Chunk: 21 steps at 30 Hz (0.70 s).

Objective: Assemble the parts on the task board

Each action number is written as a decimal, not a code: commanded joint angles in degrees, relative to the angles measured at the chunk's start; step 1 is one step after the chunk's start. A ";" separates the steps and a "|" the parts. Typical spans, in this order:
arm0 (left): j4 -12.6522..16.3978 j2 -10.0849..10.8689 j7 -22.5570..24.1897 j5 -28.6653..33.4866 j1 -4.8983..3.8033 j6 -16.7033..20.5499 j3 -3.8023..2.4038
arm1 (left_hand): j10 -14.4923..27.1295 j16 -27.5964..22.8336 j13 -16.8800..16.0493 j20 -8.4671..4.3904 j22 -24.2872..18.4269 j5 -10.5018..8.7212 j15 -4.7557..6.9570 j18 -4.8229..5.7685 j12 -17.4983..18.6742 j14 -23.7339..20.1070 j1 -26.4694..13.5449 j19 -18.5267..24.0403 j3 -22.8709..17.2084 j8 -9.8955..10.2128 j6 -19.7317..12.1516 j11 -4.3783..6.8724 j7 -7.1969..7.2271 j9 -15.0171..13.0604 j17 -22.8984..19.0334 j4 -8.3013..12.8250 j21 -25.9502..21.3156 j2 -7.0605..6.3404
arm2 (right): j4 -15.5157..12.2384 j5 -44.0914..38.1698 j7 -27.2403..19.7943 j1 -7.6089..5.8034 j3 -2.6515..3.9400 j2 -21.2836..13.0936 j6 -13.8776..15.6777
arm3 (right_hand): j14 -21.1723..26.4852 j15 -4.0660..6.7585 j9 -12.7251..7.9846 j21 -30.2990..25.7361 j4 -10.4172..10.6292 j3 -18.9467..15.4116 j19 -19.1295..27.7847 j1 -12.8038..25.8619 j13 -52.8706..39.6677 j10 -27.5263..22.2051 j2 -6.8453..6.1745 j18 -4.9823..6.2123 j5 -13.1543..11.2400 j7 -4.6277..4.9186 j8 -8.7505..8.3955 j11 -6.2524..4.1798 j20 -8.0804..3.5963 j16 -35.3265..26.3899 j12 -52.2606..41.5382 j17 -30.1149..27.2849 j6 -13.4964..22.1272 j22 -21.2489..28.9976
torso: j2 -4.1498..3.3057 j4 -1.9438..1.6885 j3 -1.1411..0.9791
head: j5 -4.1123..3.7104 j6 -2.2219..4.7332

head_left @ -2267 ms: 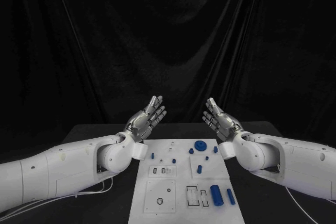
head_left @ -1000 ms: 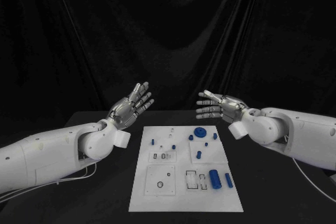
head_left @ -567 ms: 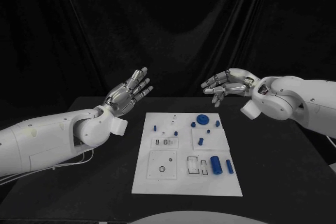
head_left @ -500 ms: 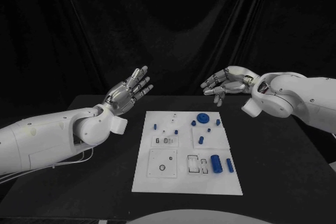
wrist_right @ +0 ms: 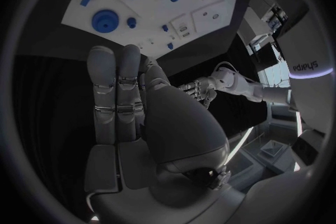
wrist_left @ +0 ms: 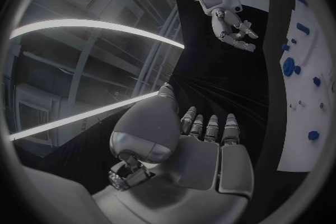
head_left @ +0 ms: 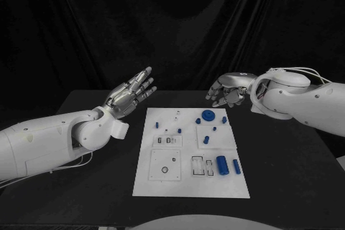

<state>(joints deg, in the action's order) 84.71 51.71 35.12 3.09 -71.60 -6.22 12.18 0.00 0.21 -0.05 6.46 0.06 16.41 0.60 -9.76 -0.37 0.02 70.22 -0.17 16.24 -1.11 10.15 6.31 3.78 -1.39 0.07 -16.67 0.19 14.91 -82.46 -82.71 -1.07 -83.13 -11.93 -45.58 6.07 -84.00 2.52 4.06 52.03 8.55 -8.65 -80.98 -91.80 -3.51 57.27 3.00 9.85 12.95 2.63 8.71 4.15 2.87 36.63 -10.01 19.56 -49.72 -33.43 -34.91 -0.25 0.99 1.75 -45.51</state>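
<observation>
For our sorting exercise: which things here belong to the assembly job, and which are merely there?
Belonging:
task board
blue parts
left hand, open
right hand, partly open

Merely there:
black table
black curtain

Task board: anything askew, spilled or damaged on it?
Nothing stands out. The task board lies flat and square on the table, blue parts sitting on it, none off the plate. The left robot hand and right robot hand hover above its far end, holding nothing.
</observation>
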 commanded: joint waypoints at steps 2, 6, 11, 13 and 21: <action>0.04 0.08 1.62 -1.44 -0.22 -0.86 -0.06 | 0.00 -0.21 0.05 0.34 -0.06 0.42 -0.41 -0.47 0.37 -0.02 0.66 0.17 -0.36 -0.37 0.44 -0.42 0.12 -0.07 -0.07 0.02 -0.19 -0.06 | -0.72 -14.08 4.48 -0.18 0.06 -0.28 3.83 | -0.84 0.34 0.09 1.28 0.88 1.14 0.52 0.47 -0.13 0.90 -1.15 -1.18 -0.87 0.01 -0.53 0.01 -0.11 1.24 0.89 0.64 -0.57 -1.56 | -0.80 -0.47 0.32 | -0.34 -0.47; 0.13 0.31 1.65 -1.47 -0.23 -0.80 -0.06 | 0.00 -0.21 0.05 0.29 -0.06 1.55 -0.46 -0.47 0.37 -0.02 1.30 0.17 -0.61 -0.39 0.63 -0.61 -0.09 -0.09 -0.07 0.03 -0.19 0.12 | -0.82 -15.26 4.65 -0.15 0.06 -0.23 4.94 | -0.72 0.25 0.11 2.75 1.60 1.94 0.55 0.99 -0.17 1.71 -1.57 -1.39 -1.07 0.20 -0.92 0.05 -0.03 2.21 1.24 1.10 -0.77 -3.50 | -1.91 -0.48 0.56 | -0.34 0.04; 1.33 1.57 2.26 -1.49 -0.23 -0.21 -0.06 | 0.00 -0.21 0.05 0.19 -0.06 2.43 -0.27 -0.46 0.37 -0.02 1.91 0.17 -0.79 -0.45 1.01 -0.83 -0.34 -0.14 -0.07 0.04 -0.19 0.15 | -0.82 -15.92 3.98 0.09 0.05 -0.10 6.47 | -0.42 0.06 0.19 5.12 2.14 3.88 0.62 0.66 -0.14 2.66 -2.28 -1.69 -0.22 0.73 -1.38 0.11 0.17 3.93 2.06 1.90 -1.47 -6.56 | -2.58 -0.96 0.79 | -1.00 0.06; 1.91 2.14 2.51 -1.49 -0.23 0.18 -0.06 | 0.00 -0.21 0.05 -0.06 -0.06 2.71 0.16 -0.46 0.37 -0.02 2.27 0.17 -0.84 -0.48 1.22 -0.93 -0.42 -0.16 -0.07 0.04 -0.19 0.06 | -0.91 -16.02 3.60 0.31 0.05 -0.20 7.21 | -0.31 0.01 0.20 5.44 2.27 4.30 0.69 0.59 -0.14 2.88 -2.44 -1.72 -0.02 0.94 -1.45 0.10 0.20 4.24 2.21 2.04 -1.67 -6.96 | -2.69 -1.01 0.79 | -1.20 -0.14; 3.28 3.57 2.98 -1.49 -0.24 0.78 -0.06 | 0.00 -0.21 0.05 -0.51 -0.06 3.52 0.47 -0.48 0.37 -0.02 3.18 0.17 -1.04 -0.35 0.57 -0.79 1.31 -0.06 -0.07 -0.01 -0.19 0.05 | -0.98 -16.16 2.17 1.44 0.05 -0.53 8.98 | 0.25 -0.21 0.00 6.18 2.99 5.59 1.18 0.79 -0.11 3.13 -3.42 -1.75 -0.30 1.66 -2.13 0.22 0.40 5.11 3.05 2.41 -1.67 -7.91 | -3.68 -1.51 0.84 | -1.85 0.00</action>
<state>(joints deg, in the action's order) 87.73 55.21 36.29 2.06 -71.71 -5.83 12.18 0.01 0.21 -0.07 6.23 0.07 19.74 0.60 -9.76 -0.37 0.02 72.98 0.06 15.53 -1.33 10.76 5.93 4.82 -1.48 0.10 -16.75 0.19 14.96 -83.35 -97.45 1.21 -81.86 -11.92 -46.04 12.27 -84.00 2.52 4.14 58.07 11.70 -3.30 -80.14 -90.91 -3.59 60.11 -0.01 8.91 12.95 4.00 6.76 4.20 3.29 41.49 -7.15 21.92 -51.48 -41.31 -38.18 -1.51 1.82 0.00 -45.57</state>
